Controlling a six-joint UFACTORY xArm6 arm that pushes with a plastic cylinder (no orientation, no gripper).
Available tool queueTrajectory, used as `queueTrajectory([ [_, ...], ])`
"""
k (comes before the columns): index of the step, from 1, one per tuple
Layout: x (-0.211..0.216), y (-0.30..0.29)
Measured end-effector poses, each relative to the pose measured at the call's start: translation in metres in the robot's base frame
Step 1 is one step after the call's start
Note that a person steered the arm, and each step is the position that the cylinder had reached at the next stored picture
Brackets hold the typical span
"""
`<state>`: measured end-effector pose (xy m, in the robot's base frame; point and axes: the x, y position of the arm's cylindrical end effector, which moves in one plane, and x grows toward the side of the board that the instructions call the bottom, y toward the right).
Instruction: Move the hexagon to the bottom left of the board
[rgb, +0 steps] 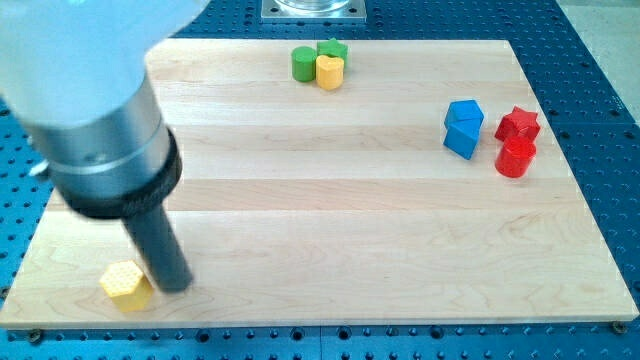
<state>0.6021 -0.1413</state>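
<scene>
The yellow hexagon block (126, 285) lies near the board's bottom left corner. My tip (173, 287) rests on the board just to the right of the hexagon, touching or almost touching its right side. The dark rod rises from there up and to the left into the large grey arm body (95, 120), which hides the board's upper left part.
The wooden board (340, 220) lies on a blue perforated table. At the top middle stand a green round block (303, 64), a green block (333, 49) and a yellow heart block (329, 71). At the right are blue blocks (463, 128), a red star block (518, 124) and a red block (515, 158).
</scene>
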Motion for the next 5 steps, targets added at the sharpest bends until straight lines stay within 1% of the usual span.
queueTrajectory([
  [1,0.016,0.001],
  [2,0.016,-0.01],
  [3,0.016,-0.039],
  [4,0.015,-0.048],
  [5,-0.003,-0.028],
])
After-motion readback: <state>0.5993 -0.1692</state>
